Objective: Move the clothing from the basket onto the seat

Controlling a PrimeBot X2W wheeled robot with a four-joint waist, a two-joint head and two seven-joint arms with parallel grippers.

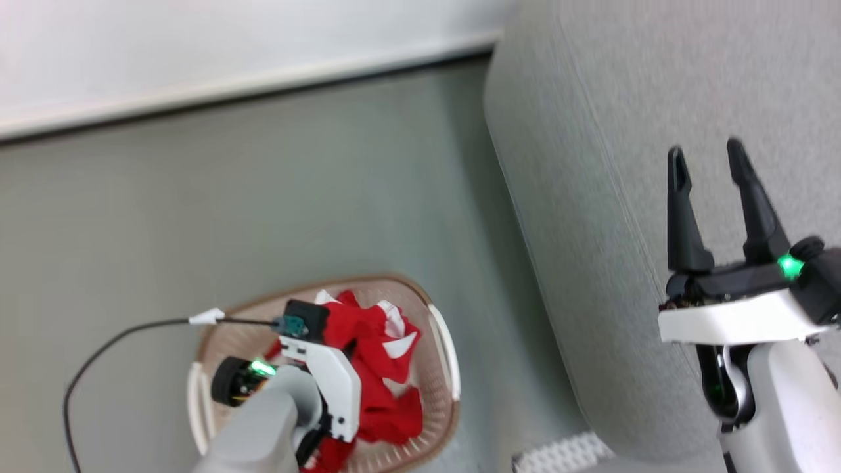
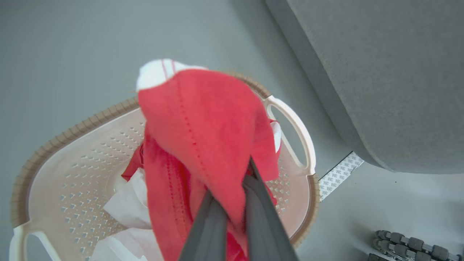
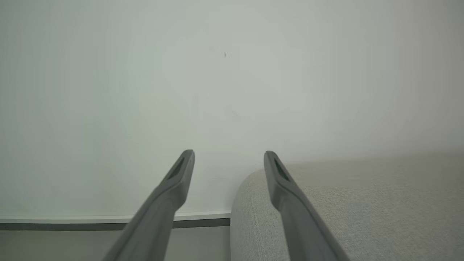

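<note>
the left fingers (image 2: 255,204) are pinched together on a fold of the red clothing (image 2: 203,127), and the cloth drapes up and over their tips so the tips themselves are hidden. below that fold, more red and white fabric lies heaped inside the basket (image 2: 83,170), against its pale wall with the rows of small holes. in the head view the left arm (image 1: 332,384) reaches down into the basket (image 1: 368,281), and the clothing (image 1: 381,358) sits bunched in its right half, none of it on the seat (image 1: 624,164). the basket stands on the grey floor (image 1: 263,197) just beside the seat's rounded edge, with a strip of floor between them. a thin black cable (image 1: 98,355) runs from the left wrist out over the floor. a white patterned strip (image 2: 339,175) lies on the floor at the foot of the seat (image 2: 380,72). the right fingers (image 1: 683,217) are spread wide and hold nothing, raised above the seat cushion and well apart from the basket. in the right wrist view those fingers (image 3: 281,185) point toward a plain pale wall (image 3: 217,90), with the seat's rounded grey corner (image 3: 362,203) under the right-hand one.
</note>
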